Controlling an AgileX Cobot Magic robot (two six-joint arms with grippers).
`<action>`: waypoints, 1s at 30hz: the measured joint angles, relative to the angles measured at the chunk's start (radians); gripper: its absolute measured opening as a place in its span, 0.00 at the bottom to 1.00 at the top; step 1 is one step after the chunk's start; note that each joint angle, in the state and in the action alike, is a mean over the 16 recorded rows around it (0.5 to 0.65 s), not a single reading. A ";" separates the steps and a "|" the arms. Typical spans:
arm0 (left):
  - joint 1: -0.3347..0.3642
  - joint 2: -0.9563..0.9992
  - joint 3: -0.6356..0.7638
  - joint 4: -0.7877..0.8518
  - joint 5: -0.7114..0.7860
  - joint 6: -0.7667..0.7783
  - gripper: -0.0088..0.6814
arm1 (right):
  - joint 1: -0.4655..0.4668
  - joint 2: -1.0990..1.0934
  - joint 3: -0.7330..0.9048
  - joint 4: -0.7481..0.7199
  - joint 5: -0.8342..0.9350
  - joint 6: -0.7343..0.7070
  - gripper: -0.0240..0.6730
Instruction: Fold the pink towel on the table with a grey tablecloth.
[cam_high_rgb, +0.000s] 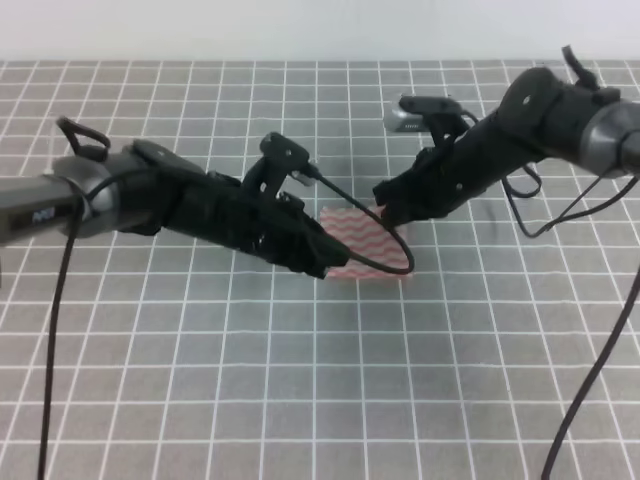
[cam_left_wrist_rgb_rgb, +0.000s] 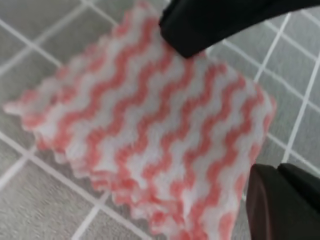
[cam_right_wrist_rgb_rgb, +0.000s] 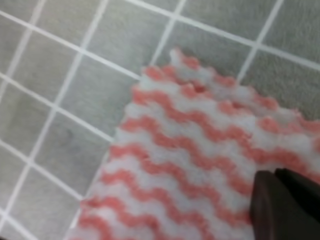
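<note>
Grey cloth ruled with thin white lines covers the table with a grey tablecloth (cam_high_rgb: 300, 400), bare in the near part of the exterior view apart from trailing black cables (cam_high_rgb: 60, 330) at both sides. Farther in, near the middle, the left gripper (cam_high_rgb: 322, 262) reaches in from the left and hides the near-left part of the pink towel (cam_high_rgb: 365, 243); a looping cable crosses its front edge. The towel lies flat in several stacked layers, pink and white wavy stripes, frayed edges. Its long axis cannot be told. Left wrist view shows two dark fingers (cam_left_wrist_rgb_rgb: 280, 205) apart, over the towel. Beyond, the right gripper (cam_high_rgb: 385, 212) rests at the towel's far edge; I cannot tell whether it is parted or closed.
</note>
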 joint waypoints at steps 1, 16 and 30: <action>0.000 0.009 0.000 0.003 0.004 0.003 0.01 | 0.000 0.007 0.000 0.000 -0.003 0.000 0.01; 0.000 0.071 0.000 0.047 -0.016 -0.006 0.01 | 0.000 0.020 -0.001 -0.004 -0.008 0.000 0.01; 0.000 0.076 -0.001 0.046 -0.025 -0.006 0.01 | 0.000 -0.025 0.018 -0.045 0.141 0.003 0.01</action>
